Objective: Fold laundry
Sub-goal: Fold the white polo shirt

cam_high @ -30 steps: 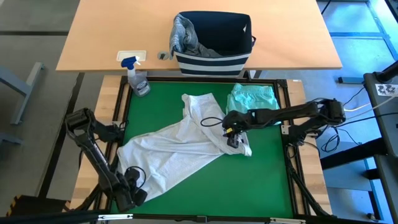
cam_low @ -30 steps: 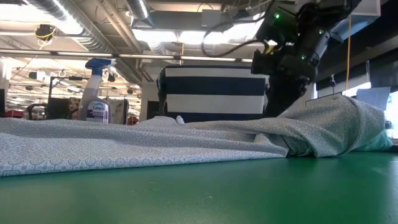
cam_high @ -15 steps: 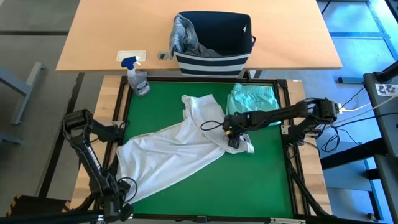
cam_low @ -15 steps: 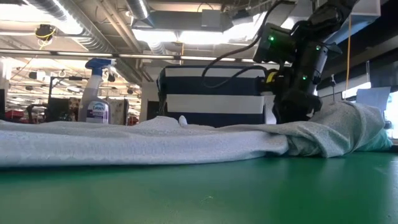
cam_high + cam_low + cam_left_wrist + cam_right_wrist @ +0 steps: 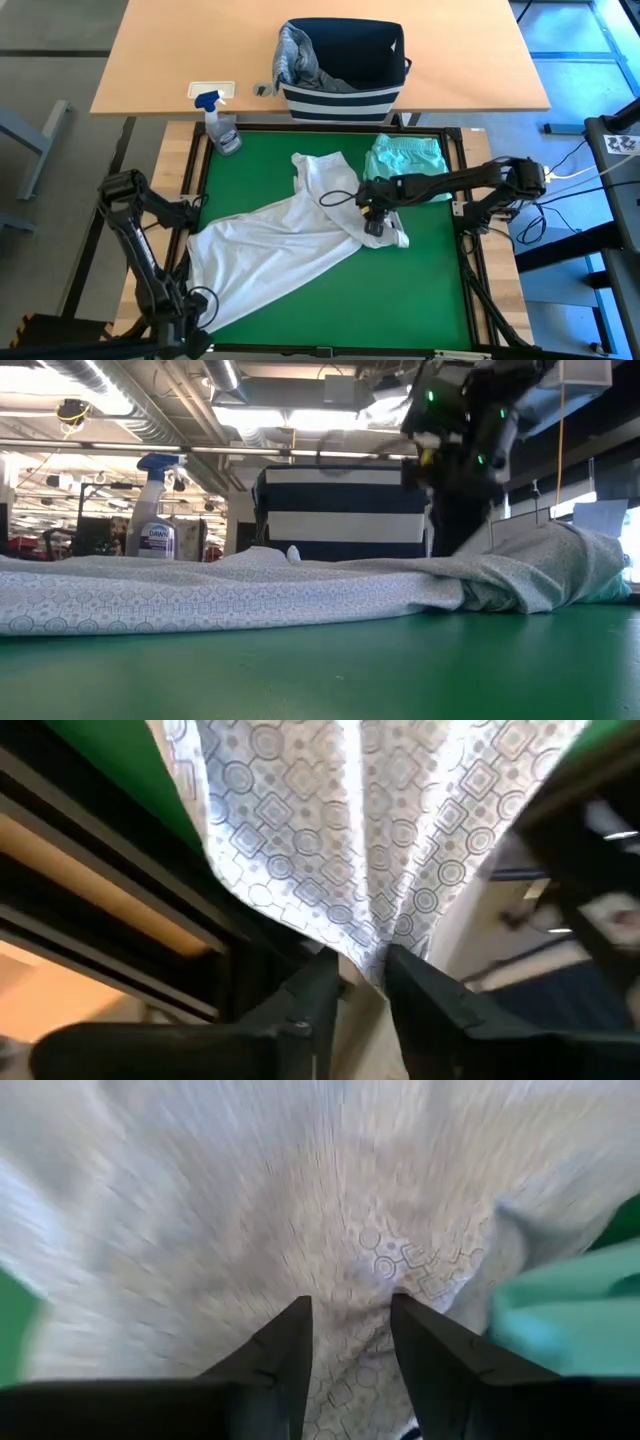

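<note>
You have the white t-shirt (image 5: 285, 243) spread diagonally and rumpled across the green mat (image 5: 420, 290), unfolded; the mint-teal garment (image 5: 408, 155) lies bunched at the far right corner; a grey-blue shirt (image 5: 296, 55) hangs over the rim of the striped basket (image 5: 345, 95); no folds are made. The right gripper (image 5: 373, 226) pinches the tee's right-hand end; the left gripper (image 5: 362, 982) appears to clench its near-left hem, though its jaws sit near the high view's lower edge.
</note>
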